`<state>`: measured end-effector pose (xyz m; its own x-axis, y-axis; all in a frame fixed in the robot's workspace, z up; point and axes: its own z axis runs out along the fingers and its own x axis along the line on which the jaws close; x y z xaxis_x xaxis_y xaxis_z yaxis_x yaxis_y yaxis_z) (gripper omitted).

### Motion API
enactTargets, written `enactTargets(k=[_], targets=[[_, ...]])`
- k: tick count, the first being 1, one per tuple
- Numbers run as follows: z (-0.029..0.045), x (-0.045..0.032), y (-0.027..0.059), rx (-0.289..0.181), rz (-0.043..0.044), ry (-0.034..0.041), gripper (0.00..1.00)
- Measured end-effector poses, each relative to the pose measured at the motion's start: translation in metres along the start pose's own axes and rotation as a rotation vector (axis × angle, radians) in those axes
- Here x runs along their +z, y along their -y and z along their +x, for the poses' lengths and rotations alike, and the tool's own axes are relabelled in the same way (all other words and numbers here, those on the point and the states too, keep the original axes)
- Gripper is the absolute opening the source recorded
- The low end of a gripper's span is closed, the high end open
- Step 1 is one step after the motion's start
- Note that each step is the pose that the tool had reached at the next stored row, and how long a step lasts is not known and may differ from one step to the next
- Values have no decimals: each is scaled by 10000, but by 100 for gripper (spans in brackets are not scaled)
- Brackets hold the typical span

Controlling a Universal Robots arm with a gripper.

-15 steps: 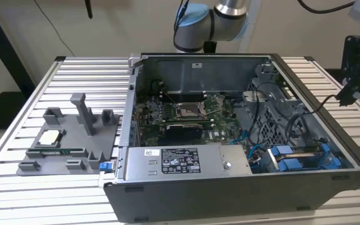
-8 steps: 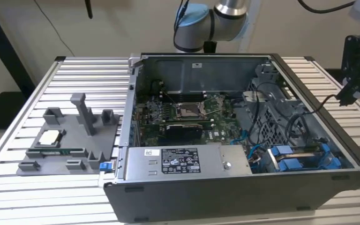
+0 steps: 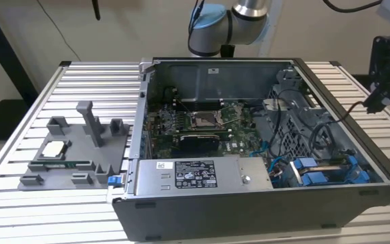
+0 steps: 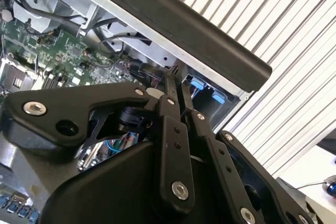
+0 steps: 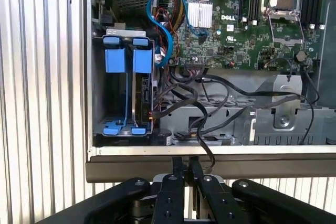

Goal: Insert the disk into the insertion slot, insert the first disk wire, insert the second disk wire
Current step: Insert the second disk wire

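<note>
The case (image 3: 249, 213) lies open on the slatted desk (image 3: 19, 213), its inside facing up. The gripper (image 3: 367, 105) hangs at the upper right of the exterior view, just outside the case's side wall and above its rim. In both wrist views its black fingers (image 5: 176, 167) stand almost together with only a sliver of gap. A thin black wire (image 5: 205, 148) climbs out of the case, over the rim and up to the fingertips, and it looks pinched between them. In the exterior view the same wire arcs from the gripper down into the tangle of cables inside the case.

The disk (image 5: 143, 85) sits in the slot (image 5: 96, 77), standing on edge in its blue carrier. A second blue carrier is just beside it in the same bay. In the exterior view this bay is in the case's lower right corner. A cluster of dark cables lies close to the disk's far side.

The green board (image 3: 202, 127) fills the middle of the case, and the grey supply box (image 3: 195, 175) lies along the near side. A grey fixture (image 3: 73, 152) rests on the desk at the exterior view's left. The arm (image 3: 229, 20) rises behind the case at the top of that view.
</note>
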<state>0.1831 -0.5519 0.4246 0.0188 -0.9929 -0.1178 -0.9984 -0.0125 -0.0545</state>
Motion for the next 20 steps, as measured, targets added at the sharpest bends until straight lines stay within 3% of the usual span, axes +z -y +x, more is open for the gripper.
enactTargets(k=[4, 18, 20], targets=[[-2, -11, -90, 0, -3, -2, 16], [-6, 28, -729, -1, -33, -96, 16], [-5, 41, -790, 0, -34, -96, 16]])
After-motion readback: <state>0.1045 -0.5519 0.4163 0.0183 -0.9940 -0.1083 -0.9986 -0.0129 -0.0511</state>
